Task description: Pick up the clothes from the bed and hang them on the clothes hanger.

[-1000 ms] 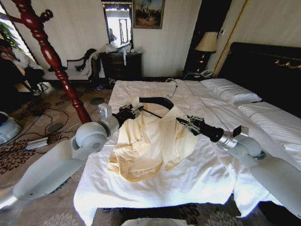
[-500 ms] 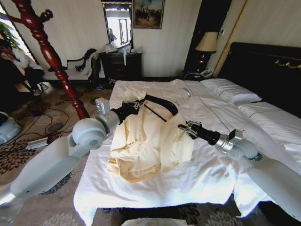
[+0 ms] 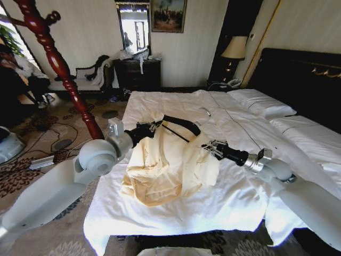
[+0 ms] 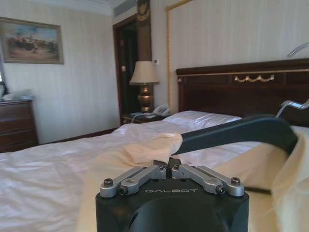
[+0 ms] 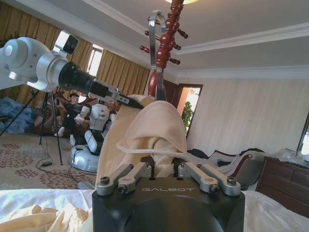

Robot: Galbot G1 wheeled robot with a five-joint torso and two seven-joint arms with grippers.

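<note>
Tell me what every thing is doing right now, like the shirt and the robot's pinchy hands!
shirt: draped over the hanger, lower part bunched on the bed.
hanger: tilted, inside the shirt, hook over the bed.
left pincer: shut on the shirt by the hanger's end.
right pincer: shut on the shirt.
bed: made, white cover wrinkled.
lamp: looks off.

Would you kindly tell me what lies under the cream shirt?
The shirt drapes over the black hanger, and its lower folds rest on the bed's white duvet. The hanger's right end stays covered by cloth.
</note>
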